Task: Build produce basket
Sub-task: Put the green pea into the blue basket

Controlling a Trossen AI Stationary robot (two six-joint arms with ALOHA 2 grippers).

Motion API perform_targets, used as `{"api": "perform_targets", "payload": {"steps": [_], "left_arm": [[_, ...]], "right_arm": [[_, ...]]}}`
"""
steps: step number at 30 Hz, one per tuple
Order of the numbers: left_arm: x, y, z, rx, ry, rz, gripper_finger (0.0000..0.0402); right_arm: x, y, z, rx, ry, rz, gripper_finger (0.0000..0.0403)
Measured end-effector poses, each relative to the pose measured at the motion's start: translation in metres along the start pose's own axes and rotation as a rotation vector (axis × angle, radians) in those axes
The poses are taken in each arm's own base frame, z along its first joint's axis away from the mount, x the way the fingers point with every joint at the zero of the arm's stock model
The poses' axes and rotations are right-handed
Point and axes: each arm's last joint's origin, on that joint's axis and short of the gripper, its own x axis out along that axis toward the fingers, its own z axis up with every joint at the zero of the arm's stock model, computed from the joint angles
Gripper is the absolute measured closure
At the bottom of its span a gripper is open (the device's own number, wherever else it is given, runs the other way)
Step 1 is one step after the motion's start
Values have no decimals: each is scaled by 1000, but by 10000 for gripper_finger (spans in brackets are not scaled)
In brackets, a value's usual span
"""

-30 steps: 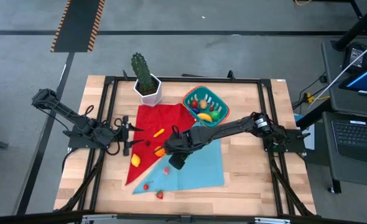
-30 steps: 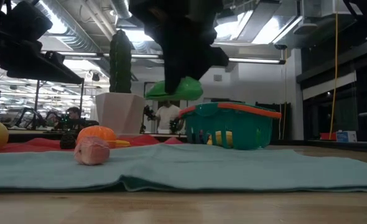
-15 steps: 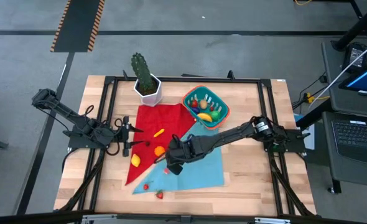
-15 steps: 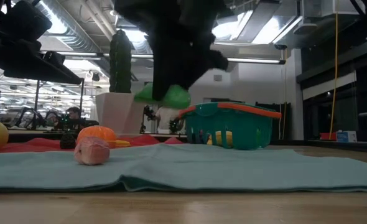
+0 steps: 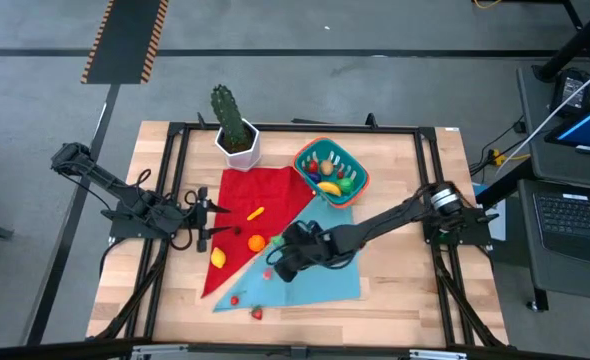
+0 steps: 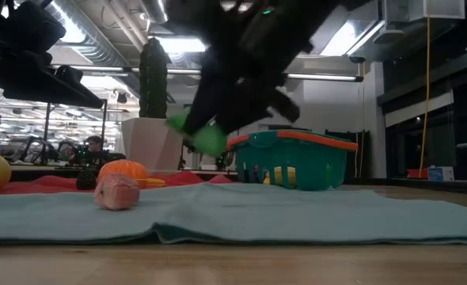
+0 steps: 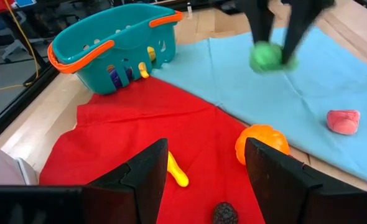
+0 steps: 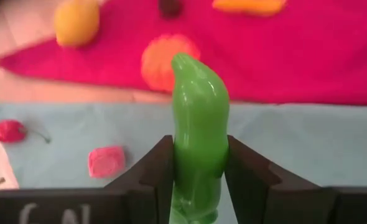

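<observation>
cucumber (image 8: pixel 199 118) seemingly lower, right end effector (image 8: pixel 197 163) still reaching out over the cloths

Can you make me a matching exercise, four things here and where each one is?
Things:
1. cucumber
2. orange
3. pink piece
4. cactus pot

Places:
A. bare wood, beside the red cloth's corner
B. on the blue cloth
C. between the right gripper's fingers
D. on the red cloth

Pairs: 1-C, 2-D, 3-B, 4-A
</observation>
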Motion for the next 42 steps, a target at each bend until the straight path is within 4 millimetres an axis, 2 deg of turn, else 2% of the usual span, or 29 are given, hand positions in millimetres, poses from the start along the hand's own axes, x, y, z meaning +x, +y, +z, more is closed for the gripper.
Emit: {"api": "perform_targets", "payload": {"steps": [6,10,21,31,36,42], "left_arm": [[0,0,0,-1,-4,6,198],[0,0,1,-7,-10,12,198],[0,2,5,-89,-52,77,198],[0,5,5,-216,-66,132,198],[1,7,5,-223,-65,150,198],[2,8,5,-224,-64,164,198]], "right_arm": [[-27,-29,-10,-29,-161,45,284],[-45,-50,-16,-38,-276,159,284],[-92,-122,-27,-180,-433,232,284],[-124,-183,-42,-213,-546,253,284],[-134,-200,-47,-195,-593,265,284],[-136,-210,-46,-180,-611,234,284]]}}
